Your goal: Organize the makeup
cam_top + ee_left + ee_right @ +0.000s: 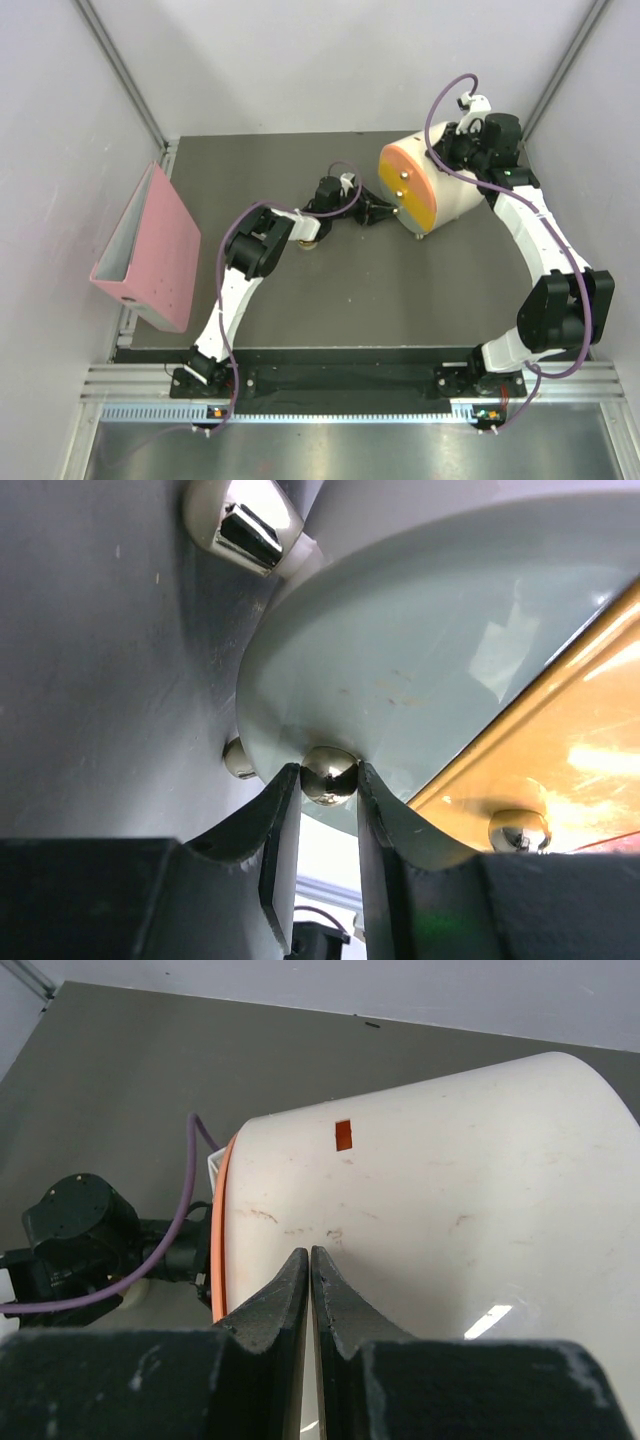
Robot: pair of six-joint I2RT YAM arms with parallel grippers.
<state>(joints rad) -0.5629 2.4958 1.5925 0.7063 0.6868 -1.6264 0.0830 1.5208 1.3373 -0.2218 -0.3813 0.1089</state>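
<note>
From above, one dark desk point(350, 300) carries one cream box point(455, 190) with an orange-yellow front, right of centre. One pink binder point(150, 250) leans at the left edge by the wall. Three small knobs point(401, 177) show on the box's front. There are two arms. The left arm point(250, 250) reaches to that front. The right arm point(545, 240) reaches over the box, where its wrist hides its jaws. Only one piece of makeup shows: a small tan round thing, apparently the compact point(308, 243), lying on the desk under the left forearm and mostly covered. The other pieces cannot be made out in any view.

In the left wrist view, the left jaws are clenched on one round metal knob point(330, 768), a finger touching each side. Four shiny fittings are countable:
- the grasped knob
- a second knob point(518, 830) by the orange panel
- a small one point(238, 758) half hidden behind the pale edge
- a chrome foot point(245, 525) at the top

In the right wrist view, the right jaws are clenched to a hairline slit with nothing between them, over the box's curved shell. Whether they touch the shell cannot be told. One orange tag point(343, 1135) marks the shell, and one purple cable point(185, 1210) trails at the left.
</note>
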